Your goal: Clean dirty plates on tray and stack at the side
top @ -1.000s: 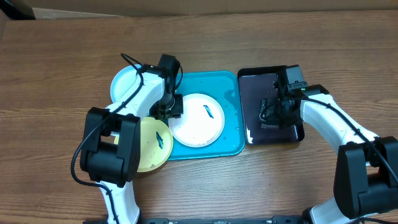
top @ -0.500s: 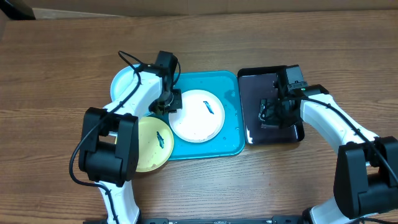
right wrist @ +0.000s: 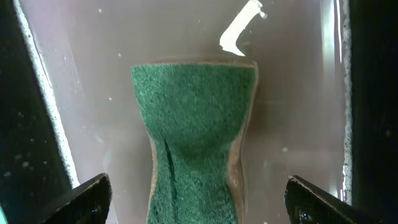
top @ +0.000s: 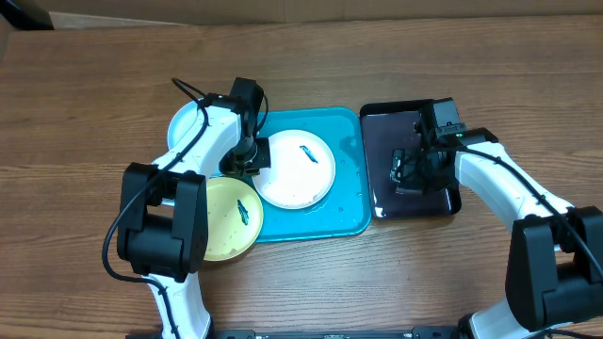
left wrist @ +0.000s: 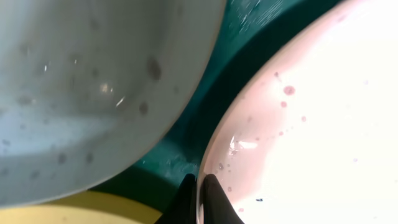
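The white plate (top: 300, 169) lies on the teal tray (top: 349, 212) with a dark-blue smear near its far side. My left gripper (top: 248, 164) is shut on its left rim; in the left wrist view the two black fingertips (left wrist: 200, 190) pinch the white plate's edge (left wrist: 298, 124). The light blue plate (top: 187, 127) sits at the tray's far-left corner and the pale yellow plate (top: 226, 218) at its near-left corner. My right gripper (top: 415, 169) hangs open over a green sponge (right wrist: 194, 124), its fingers (right wrist: 93, 196) well apart on either side.
The sponge lies in a smaller black tray (top: 382, 132) right of the teal tray, with a wet, shiny floor (right wrist: 93, 93). In the left wrist view the light blue plate (left wrist: 81, 81) and yellow plate (left wrist: 93, 208) crowd close to the gripped rim.
My left gripper has closed on the white plate's rim and drawn the plate a little toward the tray's far side. The right gripper has opened slightly wider over the sponge.
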Tool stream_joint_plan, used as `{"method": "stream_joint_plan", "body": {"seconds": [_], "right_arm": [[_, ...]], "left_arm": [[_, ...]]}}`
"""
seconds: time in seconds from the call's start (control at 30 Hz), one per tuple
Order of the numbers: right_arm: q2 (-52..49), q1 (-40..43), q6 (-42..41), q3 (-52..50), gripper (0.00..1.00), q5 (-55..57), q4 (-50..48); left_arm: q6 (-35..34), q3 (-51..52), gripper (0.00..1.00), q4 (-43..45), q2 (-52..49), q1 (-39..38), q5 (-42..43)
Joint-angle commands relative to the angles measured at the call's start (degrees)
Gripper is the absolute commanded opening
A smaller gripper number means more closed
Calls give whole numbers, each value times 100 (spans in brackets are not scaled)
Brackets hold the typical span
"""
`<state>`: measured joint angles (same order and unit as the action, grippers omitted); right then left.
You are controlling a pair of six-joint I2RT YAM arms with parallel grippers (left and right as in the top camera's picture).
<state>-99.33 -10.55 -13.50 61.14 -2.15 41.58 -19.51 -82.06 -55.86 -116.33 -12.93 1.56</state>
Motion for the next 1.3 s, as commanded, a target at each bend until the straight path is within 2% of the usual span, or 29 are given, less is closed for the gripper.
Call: {"method": "stream_joint_plan", "body": {"seconds": [0.0,0.1,0.17,0.23,0.3,0.37,0.47,0.63,0.93,1.03,1.07,1.1,1.13,1.23,1.27], "right_arm": [[24,-11,-26,-46,90,-7,-118],[24,-11,-28,-46,90,-9,-144],[24,-11,-28,-46,90,-9,-96],[24,-11,-26,-46,90,-9,-52],[24,-11,-26,-46,90,-7,-66],[24,-11,-26,-46,90,-7,-116],[24,-11,-28,-46,88,-9,-144],[24,-11,-28,-46,75,-254,7],[20,-11,-28,-363,70,-391,-177],[20,-11,-28,-592,60,-391,-424],[20,-11,-26,-647,45,-393,-472],[20,-11,-26,-658,20,-393,-463],[20,-11,-26,-647,4,-402,-431],[57,-7,-24,-387,4,-487,-105],[66,9,-26,-216,7,-540,72]], "left_arm": [[-22,-87,4,223,-66,22,-42],[-24,-87,5,417,-66,17,-46],[-24,-87,23,435,-66,9,-46],[-24,-87,31,413,-66,4,-24],[-26,-87,29,352,-66,4,9],[-26,-87,22,256,-66,4,39],[-26,-87,19,103,-66,4,63],[-26,-87,18,39,-66,4,103],[-24,-87,23,63,-66,4,232],[-24,-87,23,61,-66,4,256],[-24,-87,23,61,-66,4,256],[-24,-87,23,61,-66,4,256],[-24,-87,23,61,-66,4,254],[-22,-87,24,57,-66,4,254],[-20,-87,24,55,-66,4,251]]}}
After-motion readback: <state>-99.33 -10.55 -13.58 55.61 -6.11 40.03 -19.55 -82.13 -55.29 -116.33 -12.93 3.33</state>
